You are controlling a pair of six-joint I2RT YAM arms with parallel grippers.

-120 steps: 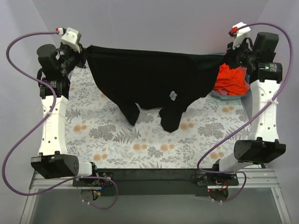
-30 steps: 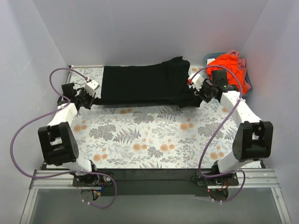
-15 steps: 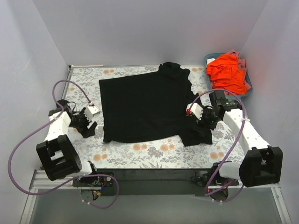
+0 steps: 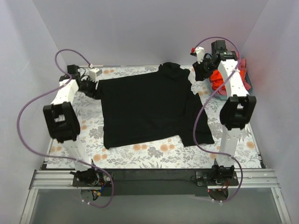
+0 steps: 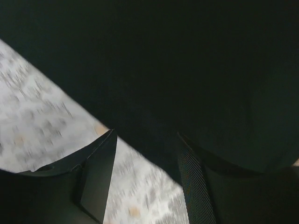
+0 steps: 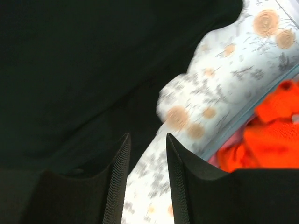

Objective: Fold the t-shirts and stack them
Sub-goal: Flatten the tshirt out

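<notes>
A large black t-shirt [image 4: 147, 109] lies spread flat on the flowered table cover, one sleeve bunched at the near right. My left gripper [image 4: 93, 88] hovers at the shirt's far left corner; its jaws stand open over the shirt's edge [image 5: 154, 93], with nothing between them [image 5: 147, 154]. My right gripper [image 4: 199, 73] is at the shirt's far right corner, by the collar. Its jaws are open over the bare cover [image 6: 147, 137], with black cloth [image 6: 84, 70] to their left. An orange-red shirt [image 4: 216, 79] [image 6: 273, 135] and some pink cloth [image 6: 226, 151] lie piled behind the right arm.
The teal basket's rim [image 6: 247, 116] runs just right of my right gripper, and in the top view the right arm hides most of it. White walls close in the table at the back and on both sides. Purple cables loop over both arms.
A second ago both grippers were shut on the shirt, pulling it toward the near edge. They let go, leaving it flat, and both arms have swung back to its far corners.
</notes>
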